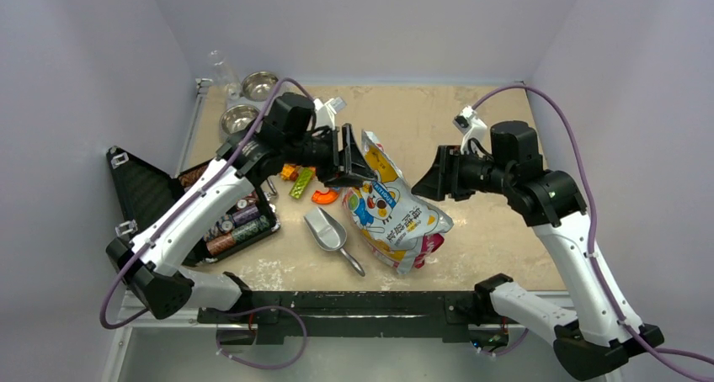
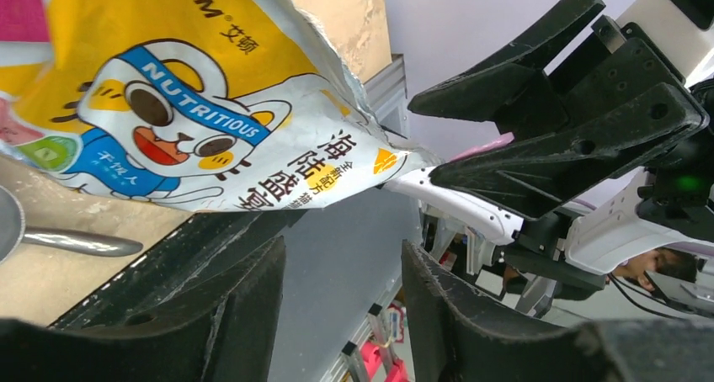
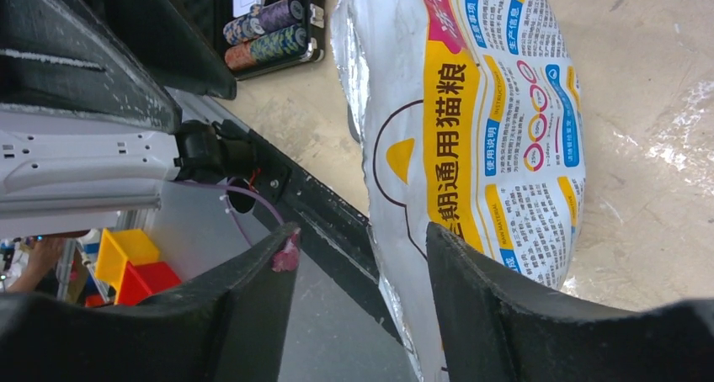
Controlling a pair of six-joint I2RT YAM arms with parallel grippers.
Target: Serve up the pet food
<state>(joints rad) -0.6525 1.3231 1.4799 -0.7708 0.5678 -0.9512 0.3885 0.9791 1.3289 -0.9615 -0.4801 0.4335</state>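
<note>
At the centre of the worktop (image 1: 471,129) we see the pet food bag (image 1: 391,214) standing slanted, its kibble hidden. Our left fingers (image 2: 227,315) stand apart and empty at its 11 o'clock corner. Our right fingers (image 3: 505,315) gape at its 2 o'clock, gripping nothing. A metal scoop (image 1: 327,230) lies at its 9 o'clock.

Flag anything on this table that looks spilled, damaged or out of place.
The pet food bag stands slanted and crumpled mid-table, and its top edge looks raggedly torn in the left wrist view. No kibble shows spilled. Colourful toy blocks lie scattered beside the metal scoop, which seems odd for a feeding setup.
</note>
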